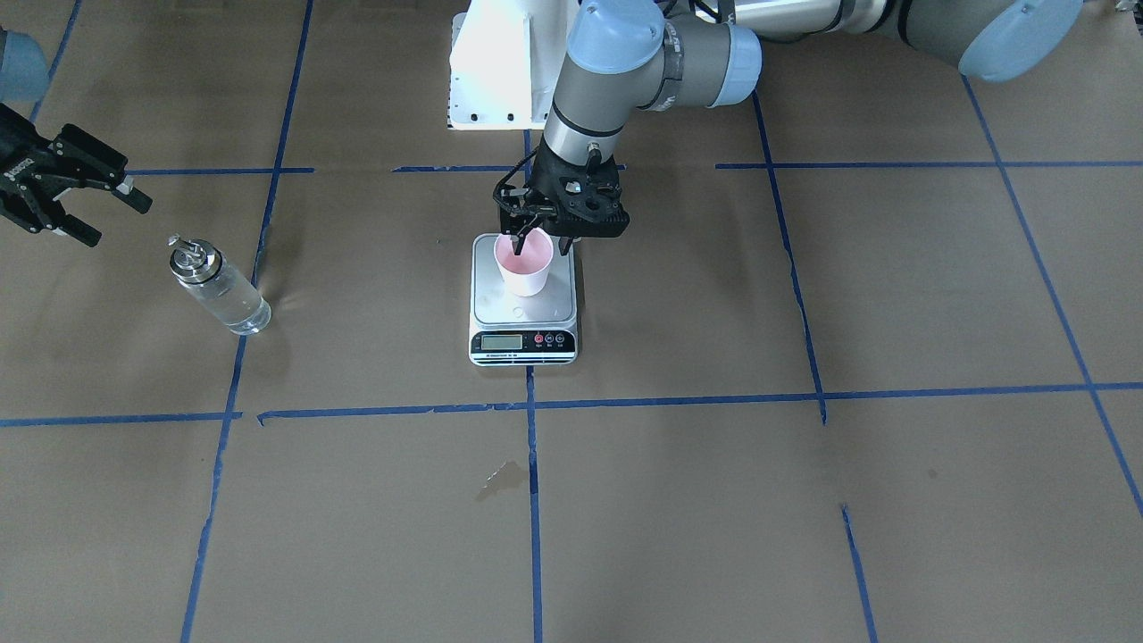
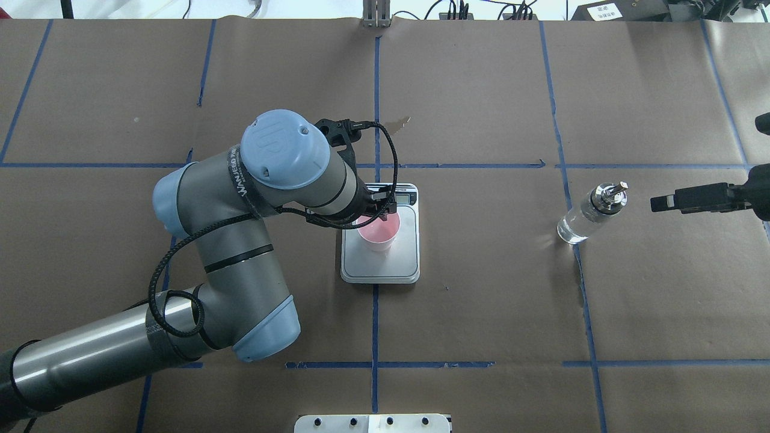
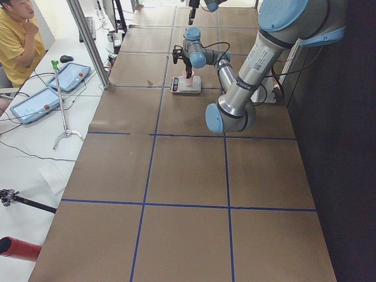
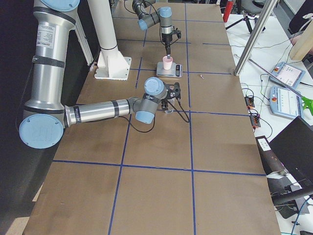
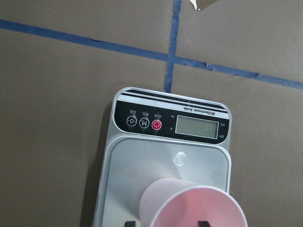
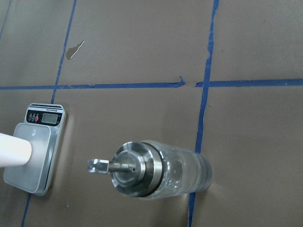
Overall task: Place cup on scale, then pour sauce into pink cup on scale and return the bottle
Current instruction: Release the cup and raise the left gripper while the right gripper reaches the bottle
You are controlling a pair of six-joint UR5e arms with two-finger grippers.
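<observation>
Brown paper crossed with blue tape covers the tabletop. The scale sits near its middle, well apart from every edge, with its display turned away from the robot. The cup stands upright on the steel platform, roughly centred. It is a small tapered paper thing, pale pink inside and whitish outside, narrower than the plate under it.

I have the left gripper straight above it. From the front and wrist views the jaws look spread, one finger down inside the cup and the other outside its wall. As I read it, the placing is done bar the retreat. I would lift that arm straight up, with no sideways drift, because a finger catching the rim could tip so light a cup. I cannot read any figures on the display.

The bottle seems to stand upright toward the table's right-hand end, clear sauce inside, silver pourer on top. The right gripper hovers near it, jaws apart, holding nothing.
</observation>
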